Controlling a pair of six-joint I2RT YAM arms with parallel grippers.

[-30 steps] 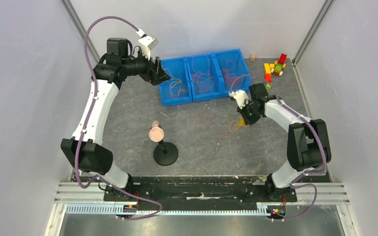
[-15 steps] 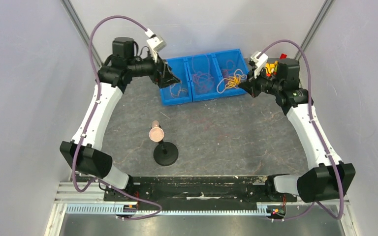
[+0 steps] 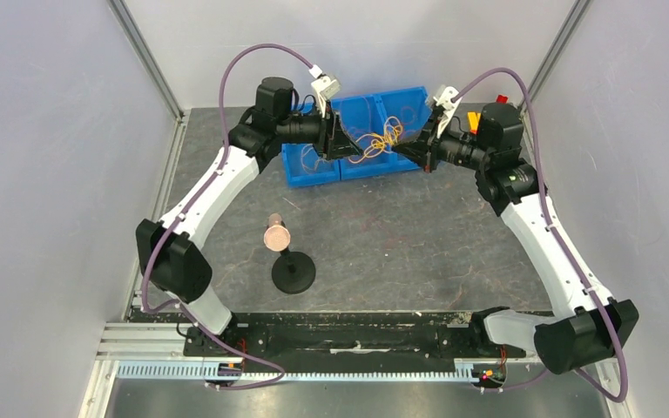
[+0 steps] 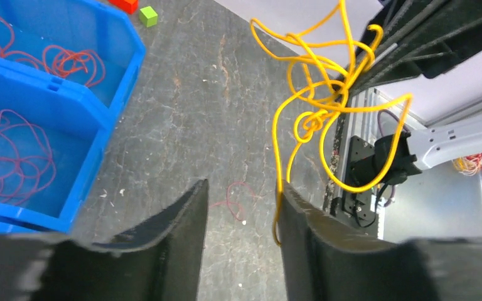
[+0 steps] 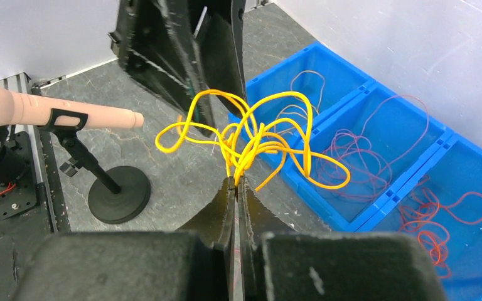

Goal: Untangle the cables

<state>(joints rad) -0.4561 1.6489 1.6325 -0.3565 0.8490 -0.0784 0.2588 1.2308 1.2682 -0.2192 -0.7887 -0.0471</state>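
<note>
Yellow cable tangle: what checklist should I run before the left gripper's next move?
1. Right gripper shut on yellow tangle: ok.
2. Left gripper open: ok.
3. Strand between the left fingers: cannot tell; one hangs at a finger's inner edge.
4. Tangle held in the air above the blue bins: ok.
5. Tangle loosened: not ok, knotted at its middle in the left wrist view.

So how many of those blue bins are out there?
3, in a row at the far side of the table: the left bin, the middle bin and the right bin. Each is partly hidden from above; no fourth shows.
</note>
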